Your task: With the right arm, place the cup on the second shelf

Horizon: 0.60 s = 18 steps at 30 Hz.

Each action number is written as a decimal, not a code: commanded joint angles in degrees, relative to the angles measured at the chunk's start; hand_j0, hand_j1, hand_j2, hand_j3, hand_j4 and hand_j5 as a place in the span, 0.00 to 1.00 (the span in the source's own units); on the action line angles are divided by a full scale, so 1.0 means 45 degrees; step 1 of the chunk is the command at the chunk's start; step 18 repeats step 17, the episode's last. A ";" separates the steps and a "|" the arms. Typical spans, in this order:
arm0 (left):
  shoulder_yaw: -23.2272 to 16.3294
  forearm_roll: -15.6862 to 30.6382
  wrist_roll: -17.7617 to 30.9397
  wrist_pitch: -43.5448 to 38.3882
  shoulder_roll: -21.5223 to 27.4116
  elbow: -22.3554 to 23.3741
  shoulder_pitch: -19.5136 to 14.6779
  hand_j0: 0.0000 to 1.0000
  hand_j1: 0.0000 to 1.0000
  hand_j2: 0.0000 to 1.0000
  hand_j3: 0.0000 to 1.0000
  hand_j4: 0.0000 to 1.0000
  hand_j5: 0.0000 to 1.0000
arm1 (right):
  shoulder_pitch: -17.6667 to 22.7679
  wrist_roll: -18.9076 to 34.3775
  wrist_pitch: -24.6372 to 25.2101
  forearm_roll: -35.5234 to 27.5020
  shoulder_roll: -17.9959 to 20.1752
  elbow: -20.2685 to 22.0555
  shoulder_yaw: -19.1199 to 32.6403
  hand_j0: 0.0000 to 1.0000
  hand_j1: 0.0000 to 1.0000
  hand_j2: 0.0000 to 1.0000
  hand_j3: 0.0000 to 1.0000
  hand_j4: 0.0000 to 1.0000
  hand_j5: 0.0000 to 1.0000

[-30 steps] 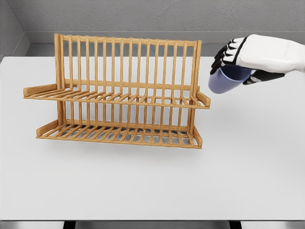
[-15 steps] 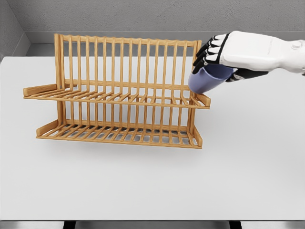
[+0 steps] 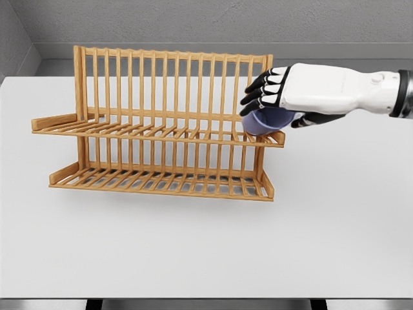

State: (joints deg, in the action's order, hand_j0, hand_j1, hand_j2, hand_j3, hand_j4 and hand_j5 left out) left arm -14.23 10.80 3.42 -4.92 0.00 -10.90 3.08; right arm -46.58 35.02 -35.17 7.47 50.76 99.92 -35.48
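One blue cup [image 3: 264, 121] beneath curled right fingers [image 3: 258, 90], over upper shelf [image 3: 155, 132]

A wooden two-tier rack [image 3: 155, 123] stands on a white table [image 3: 193, 245], filling the left and centre at about ten o'clock from the picture's middle. Its tall slatted back blocks any approach from twelve o'clock. Both shelves are open toward six o'clock, with low raised lips at each end. The right hand [image 3: 303, 90], holding a blue cup [image 3: 266, 121], crowds the upper shelf's right end at two o'clock. The rest of the upper shelf toward nine o'clock is bare. Broad bare table lies at six, four and three o'clock, free for passing.
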 commanded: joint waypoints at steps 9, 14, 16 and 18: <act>-0.0001 0.0002 0.0003 0.0000 0.0001 0.0001 0.0000 1.00 1.00 1.00 1.00 1.00 1.00 | 0.1386 -0.0004 0.0038 -0.0196 0.0928 -0.4488 0.4311 1.00 1.00 1.00 1.00 1.00 1.00; -0.0001 0.0002 0.0003 0.0000 0.0001 0.0001 0.0000 1.00 1.00 1.00 1.00 1.00 1.00 | 0.3574 -0.0004 0.0038 0.0624 -0.1669 -0.5134 0.4292 1.00 1.00 1.00 1.00 1.00 1.00; -0.0001 0.0002 0.0003 0.0000 0.0001 0.0001 0.0000 1.00 1.00 1.00 1.00 1.00 1.00 | 0.3808 -0.0004 0.0038 0.0644 -0.1846 -0.5173 0.4311 1.00 1.00 1.00 1.00 1.00 1.00; -0.0001 0.0002 0.0003 0.0000 0.0001 0.0001 0.0000 1.00 1.00 1.00 1.00 1.00 1.00 | 0.3925 -0.0004 0.0038 0.0663 -0.1846 -0.5173 0.4311 1.00 1.00 1.00 1.00 1.00 1.00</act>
